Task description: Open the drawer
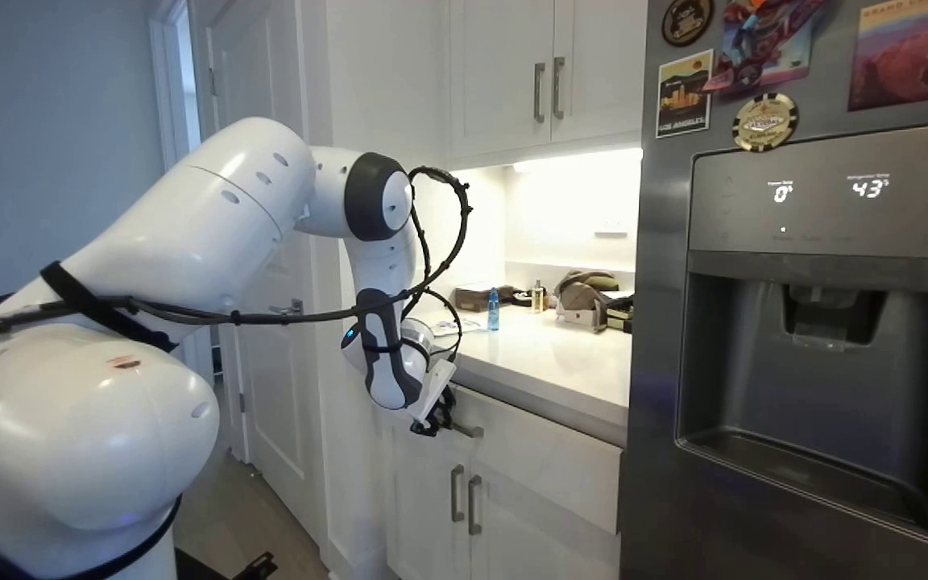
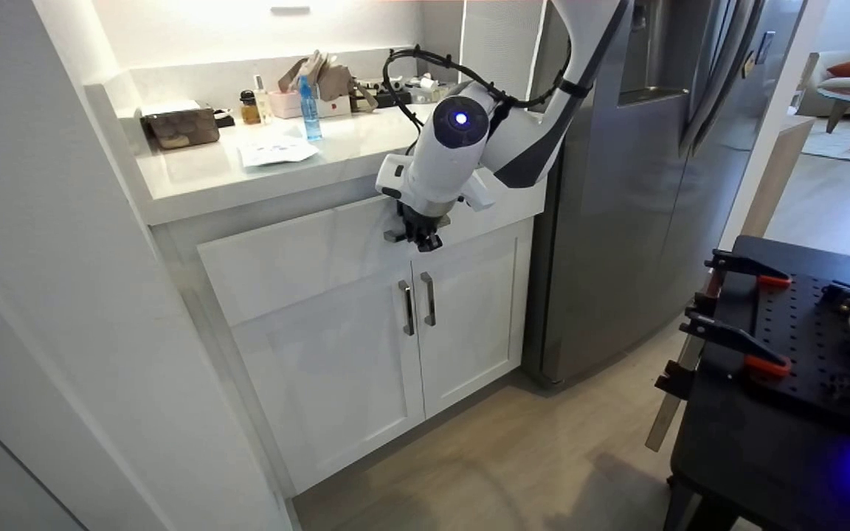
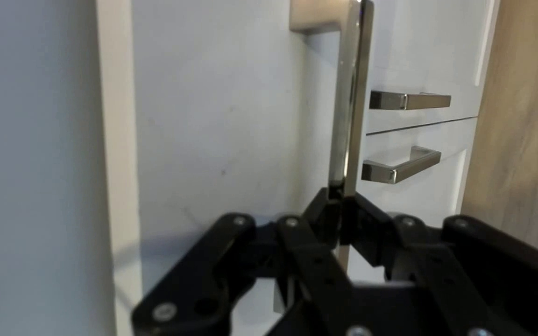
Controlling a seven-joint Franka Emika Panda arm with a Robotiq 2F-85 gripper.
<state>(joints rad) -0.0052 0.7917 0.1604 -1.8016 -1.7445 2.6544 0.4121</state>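
- The drawer (image 2: pixel 296 254) is under the edge of the white tabletop (image 1: pixel 544 350) and directly above two cabinet doors (image 2: pixel 336 391), its flat white front spanning the pair. Whether it stands slightly out from its frame is hard to tell.
- Its silver bar handle (image 3: pixel 350 102) lies crosswise on the front in both exterior views; the wrist view shows it turned upright.
- The gripper (image 3: pixel 341 214) has its black jaws clenched on the bar handle, one on each side.
- The white arm (image 1: pixel 190 201) bends downward to the drawer, a black cable (image 1: pixel 303 316) strapped along it and looping near the wrist.
- The cabinet doors are closed, their vertical pulls (image 2: pixel 406 308) side by side along the seam.
- On the tabletop a blue bottle (image 2: pixel 309 110) stands upright just beside a white sheet (image 2: pixel 277 153). An amber jar (image 2: pixel 249 110) and a clear bottle (image 2: pixel 263 103) stand farther back; a brown box (image 2: pixel 183 129) is near the corner.
- A grey refrigerator (image 2: pixel 609 265) stands beside the cabinet, with a dispenser (image 1: pixel 786 379) and a round magnet (image 1: pixel 765 122) on its front.
- In an exterior view, a black stand (image 2: pixel 735 428) carries clamps (image 2: pixel 735 337) with orange pads (image 2: pixel 768 366).
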